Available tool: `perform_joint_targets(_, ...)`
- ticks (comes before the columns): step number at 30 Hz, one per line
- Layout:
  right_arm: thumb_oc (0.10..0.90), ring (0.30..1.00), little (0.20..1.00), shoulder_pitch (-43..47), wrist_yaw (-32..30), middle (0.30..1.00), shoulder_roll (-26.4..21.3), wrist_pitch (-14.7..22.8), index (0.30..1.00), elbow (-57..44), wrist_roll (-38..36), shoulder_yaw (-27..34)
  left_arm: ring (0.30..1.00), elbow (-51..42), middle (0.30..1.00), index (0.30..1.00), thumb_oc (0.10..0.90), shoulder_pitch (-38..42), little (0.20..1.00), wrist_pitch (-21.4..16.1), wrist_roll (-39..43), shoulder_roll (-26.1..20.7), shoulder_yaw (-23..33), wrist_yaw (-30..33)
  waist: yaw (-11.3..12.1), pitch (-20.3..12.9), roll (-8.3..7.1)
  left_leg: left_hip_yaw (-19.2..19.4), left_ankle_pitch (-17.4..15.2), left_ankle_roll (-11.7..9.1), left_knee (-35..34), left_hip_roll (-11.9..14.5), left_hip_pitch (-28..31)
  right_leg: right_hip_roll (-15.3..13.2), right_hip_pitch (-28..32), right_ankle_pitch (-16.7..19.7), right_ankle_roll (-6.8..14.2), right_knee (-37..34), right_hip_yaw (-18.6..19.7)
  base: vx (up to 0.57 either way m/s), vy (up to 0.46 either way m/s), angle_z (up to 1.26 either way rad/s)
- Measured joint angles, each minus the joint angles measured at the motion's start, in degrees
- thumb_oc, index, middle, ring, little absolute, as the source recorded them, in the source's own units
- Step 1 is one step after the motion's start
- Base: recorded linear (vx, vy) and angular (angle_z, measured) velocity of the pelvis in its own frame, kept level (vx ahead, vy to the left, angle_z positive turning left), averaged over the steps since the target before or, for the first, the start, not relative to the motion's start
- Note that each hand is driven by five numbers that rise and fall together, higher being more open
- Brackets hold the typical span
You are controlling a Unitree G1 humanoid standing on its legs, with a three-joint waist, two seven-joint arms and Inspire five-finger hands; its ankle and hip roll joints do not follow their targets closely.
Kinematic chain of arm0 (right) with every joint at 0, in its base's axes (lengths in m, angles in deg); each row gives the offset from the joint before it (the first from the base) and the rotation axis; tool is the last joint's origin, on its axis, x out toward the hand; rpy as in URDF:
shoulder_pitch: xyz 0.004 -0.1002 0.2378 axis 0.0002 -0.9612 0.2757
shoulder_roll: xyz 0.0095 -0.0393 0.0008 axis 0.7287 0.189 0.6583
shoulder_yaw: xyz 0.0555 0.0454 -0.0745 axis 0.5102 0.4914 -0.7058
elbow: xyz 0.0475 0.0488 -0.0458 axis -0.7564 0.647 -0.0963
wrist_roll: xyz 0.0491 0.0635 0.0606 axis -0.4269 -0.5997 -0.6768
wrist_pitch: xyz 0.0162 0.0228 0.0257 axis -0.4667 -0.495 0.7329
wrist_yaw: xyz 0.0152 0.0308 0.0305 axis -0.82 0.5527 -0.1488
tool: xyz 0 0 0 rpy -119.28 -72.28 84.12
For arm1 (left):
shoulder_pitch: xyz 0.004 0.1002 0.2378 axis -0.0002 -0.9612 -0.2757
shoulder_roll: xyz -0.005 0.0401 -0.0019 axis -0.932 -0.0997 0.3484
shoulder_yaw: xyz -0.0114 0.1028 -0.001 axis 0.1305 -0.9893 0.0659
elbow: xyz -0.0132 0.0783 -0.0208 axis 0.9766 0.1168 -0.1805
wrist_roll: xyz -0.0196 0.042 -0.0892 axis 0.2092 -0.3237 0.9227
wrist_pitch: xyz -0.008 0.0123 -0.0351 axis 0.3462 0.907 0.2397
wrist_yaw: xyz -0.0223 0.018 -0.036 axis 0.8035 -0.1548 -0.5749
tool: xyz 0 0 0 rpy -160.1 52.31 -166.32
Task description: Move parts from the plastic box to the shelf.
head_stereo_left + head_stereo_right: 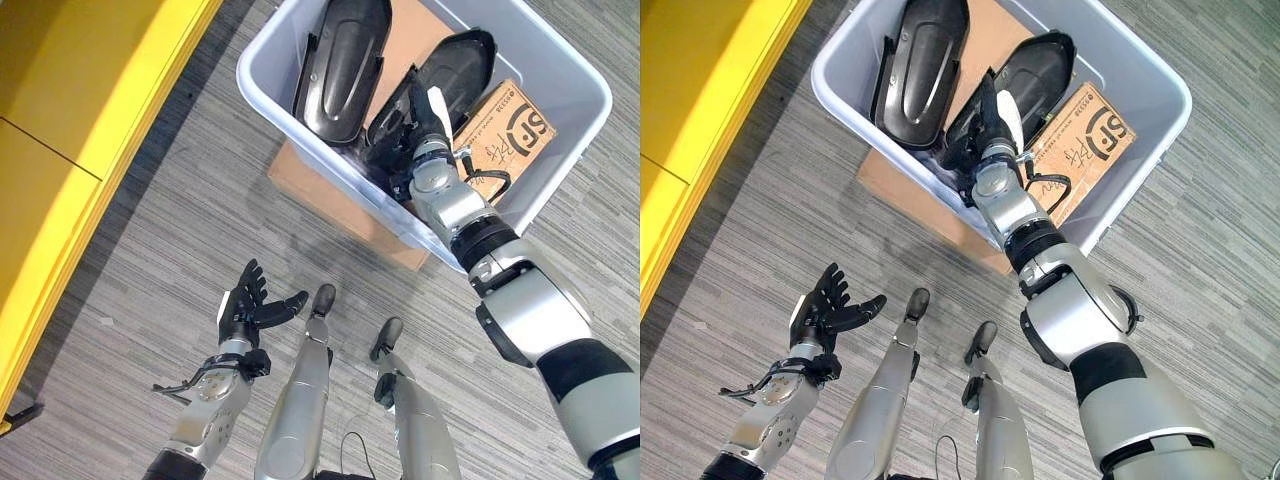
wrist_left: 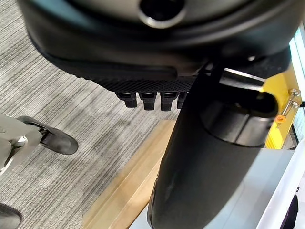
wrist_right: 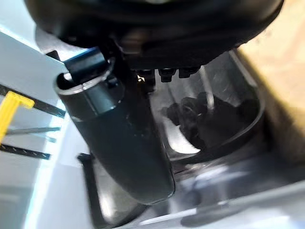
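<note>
Right hand (image 1: 432, 140) reaches down into the plastic box (image 1: 560, 70), onto one of two black parts (image 1: 440, 75); whether its fingers have closed, I can't tell. Left hand (image 1: 243, 310) hangs open and empty over the floor. Both parts are in the box, so the yellow shelf (image 1: 60, 120) has yet to receive them.

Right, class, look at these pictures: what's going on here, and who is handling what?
The robot's right hand reaches into the grey plastic box on the floor, at one of two black moulded plastic parts; whether it grips is unclear. The other black part lies beside it, with a brown cardboard box. The left hand hangs open over the carpet. The yellow shelf stands to the left.
</note>
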Motion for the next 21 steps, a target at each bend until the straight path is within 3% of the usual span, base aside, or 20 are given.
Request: perform_joint_targets(21,0.900,1.000,1.000,-0.3,-1.5,1.000,-0.6,0.7,1.000,1.9,2.0,5.0,1.000,0.0,1.000,1.000,0.900,0.2,1.000,-0.2,-0.1,0.2,-1.7,1.1,0.0,0.0,0.01,-0.4,0.1,-0.1,0.3,-0.1,-3.3,0.1,-3.2,0.0,0.0,0.3,-0.3,0.00,0.000,0.00)
